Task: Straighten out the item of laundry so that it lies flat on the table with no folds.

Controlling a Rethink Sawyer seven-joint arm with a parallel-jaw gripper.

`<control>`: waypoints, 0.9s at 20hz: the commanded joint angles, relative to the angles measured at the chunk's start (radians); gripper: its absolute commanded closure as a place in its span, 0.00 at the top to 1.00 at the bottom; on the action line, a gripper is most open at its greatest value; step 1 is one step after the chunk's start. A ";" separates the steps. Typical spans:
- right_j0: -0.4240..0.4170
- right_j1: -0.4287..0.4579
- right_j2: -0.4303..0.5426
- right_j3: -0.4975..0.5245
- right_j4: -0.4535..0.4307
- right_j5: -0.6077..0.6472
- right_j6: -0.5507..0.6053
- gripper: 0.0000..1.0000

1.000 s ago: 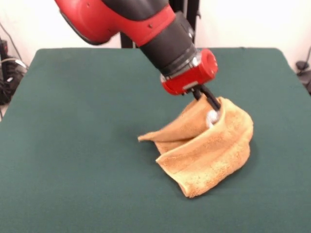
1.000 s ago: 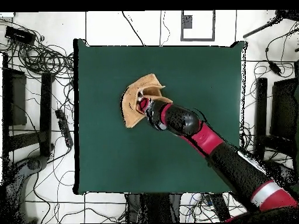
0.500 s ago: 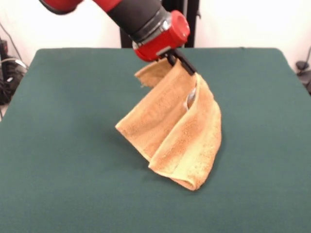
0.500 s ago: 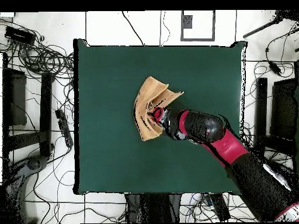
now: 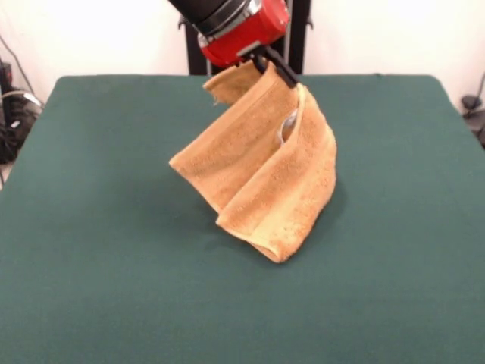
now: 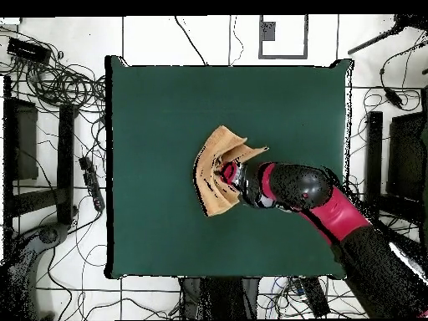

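Pincer (image 5: 279, 70) at top centre of the front view, clamped on towel (image 5: 261, 171) hanging in folds, lowest fold just above desk (image 5: 98, 250)

We see an evenly lit indoor scene, bright and soft, with no hard glare on the matte table (image 5: 98, 250). In the front view, light seems to fall from above: a faint, blurred shadow sits on the green top just beside the hanging towel (image 5: 261, 174), to its lower left and right. The white wall behind is nearly washed out. The towel's loops look slightly soft. In the overhead view the table (image 6: 150, 109) is uniformly dark, the floor around it bright white.
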 commanded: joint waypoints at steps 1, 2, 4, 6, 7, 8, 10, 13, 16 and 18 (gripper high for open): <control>0.083 -0.053 -0.075 0.035 0.042 0.150 0.194 0.00; 0.086 -0.059 -0.082 0.035 0.038 0.149 0.191 0.00; 0.114 -0.058 -0.128 -0.010 -0.007 0.153 0.172 0.00; 0.145 -0.075 -0.172 -0.038 -0.061 0.157 0.151 0.00; 0.172 -0.087 -0.200 -0.043 -0.095 0.142 0.149 0.00; 0.198 -0.099 -0.229 -0.049 -0.130 0.126 0.147 0.00; 0.306 -0.111 -0.332 -0.067 -0.186 0.071 0.237 0.00; 0.533 -0.063 -0.551 -0.156 -0.283 -0.014 0.437 0.00; 0.760 0.044 -0.752 -0.309 -0.367 -0.006 0.581 0.00; 0.886 0.149 -0.869 -0.419 -0.385 0.018 0.685 0.00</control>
